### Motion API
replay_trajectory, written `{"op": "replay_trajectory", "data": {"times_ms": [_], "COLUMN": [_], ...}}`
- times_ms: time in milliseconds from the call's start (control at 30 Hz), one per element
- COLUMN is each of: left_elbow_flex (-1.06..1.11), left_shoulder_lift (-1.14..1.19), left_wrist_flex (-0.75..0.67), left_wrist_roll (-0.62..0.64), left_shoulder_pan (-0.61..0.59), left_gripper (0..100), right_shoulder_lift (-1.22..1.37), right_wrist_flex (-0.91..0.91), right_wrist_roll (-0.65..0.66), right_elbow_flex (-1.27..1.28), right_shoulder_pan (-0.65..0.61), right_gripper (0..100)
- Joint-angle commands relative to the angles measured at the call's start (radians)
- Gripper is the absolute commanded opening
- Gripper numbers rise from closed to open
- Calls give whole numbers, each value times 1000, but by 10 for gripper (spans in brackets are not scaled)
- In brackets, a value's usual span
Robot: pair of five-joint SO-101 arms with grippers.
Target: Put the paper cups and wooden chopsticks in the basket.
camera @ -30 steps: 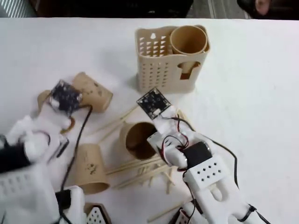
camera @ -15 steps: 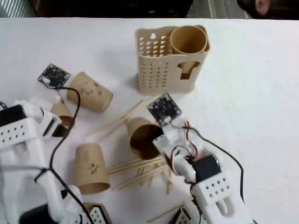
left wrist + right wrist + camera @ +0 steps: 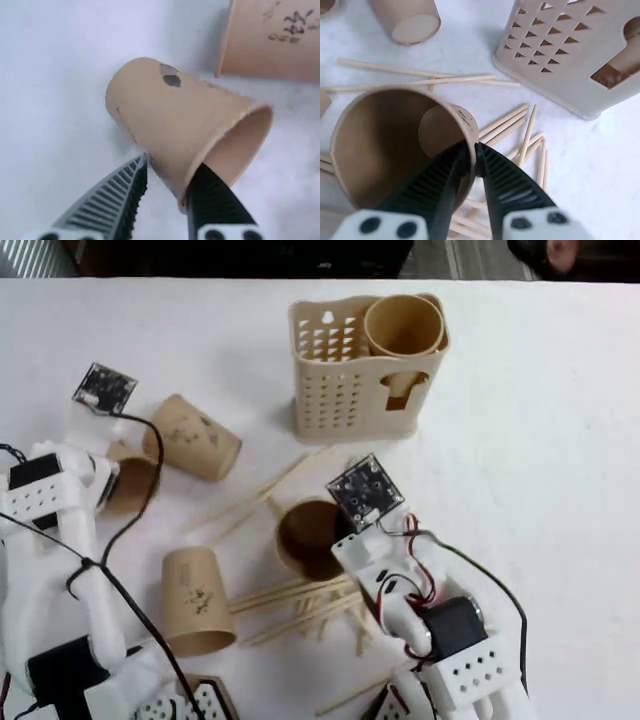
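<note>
The right gripper (image 3: 472, 147) is squeezing tight on the rim of a round brown paper cup (image 3: 385, 145), with one finger inside the wall and one outside. This cup is tipping its open mouth up at the arm, near the middle of the flat white table (image 3: 540, 440). A messy heap of thin light wooden chopsticks (image 3: 295, 598) is lying under and beside it, so the room around it is crowded.

To the left of the heap, a printed brown paper cup on its side (image 3: 197, 600) is lying with its mouth toward the near edge. The stick ends are almost touching it.

Farther left, the left gripper (image 3: 170, 167) is open around the rim of a small tan paper cup (image 3: 170, 115), with the black finger in the mouth and the grey finger on the outside. This cup is lying on its side close to the table's left edge. A brown paper cup with dark print (image 3: 195, 437) is lying just beside it.

Two long pale wooden sticks (image 3: 262, 492) are lying slantwise between the middle cup and the basket.

The tall beige plastic basket with holes (image 3: 335, 370) is standing upright farther back, with a band of white table behind it before the far edge. An upright brown paper cup (image 3: 404, 325) is sitting inside its right end. A wide stretch of white table is spreading out to the right of the basket.
</note>
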Motion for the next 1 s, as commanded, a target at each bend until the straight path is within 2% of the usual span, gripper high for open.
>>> {"op": "replay_trajectory", "data": {"times_ms": [0,233,533,700,967], "left_elbow_flex": [-8,-34,-34,-34,-34], "left_shoulder_lift": [-4,-30,-420,-591,-713], "left_wrist_flex": [-18,29,219,290,370], "left_wrist_roll": [35,80,83,143,172], "left_shoulder_pan": [41,44,25,25,27], "left_gripper": [28,21,21,21,22], "right_shoulder_lift": [-15,-7,30,252,647], "right_wrist_flex": [38,159,177,174,119], "right_wrist_roll": [-5,3,5,-2,-5], "right_elbow_flex": [-71,-308,-598,-841,-1215], "right_shoulder_pan": [8,12,48,165,295], "right_gripper": [19,19,19,19,19]}}
